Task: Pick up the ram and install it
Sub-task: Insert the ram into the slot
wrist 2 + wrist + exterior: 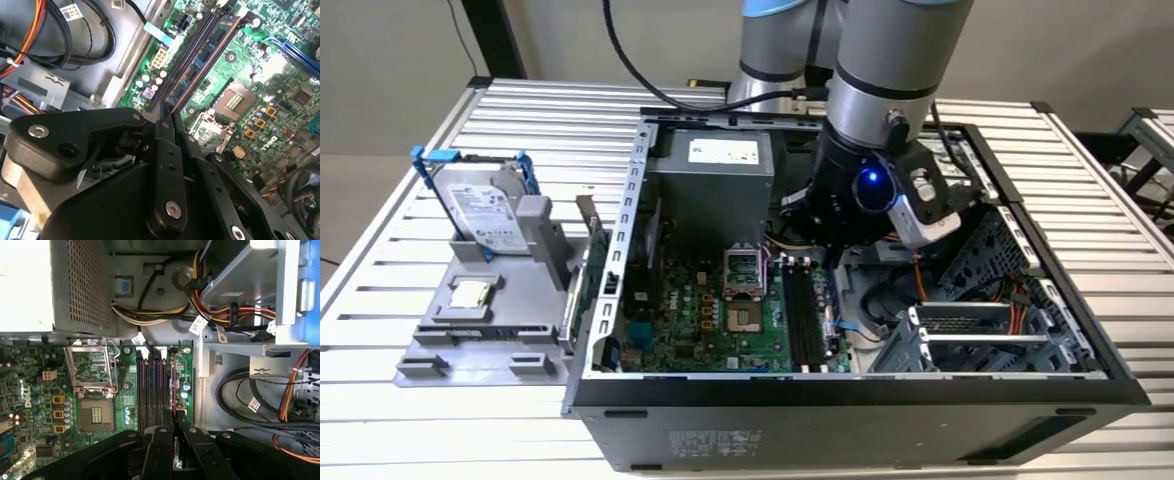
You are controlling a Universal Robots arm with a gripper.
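We see claw (pixel 174 416) clamped on ram (pixel 210 47) | ram edge-on along memory slots (pixel 150 385) | we judge: aligned for straight seating

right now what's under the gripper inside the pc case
The gripper hangs over the motherboard's memory slots, closed on the ram, which stands on edge along the slot farthest from the processor socket. Its fingers cover the ram's near end, so seating there cannot be judged.
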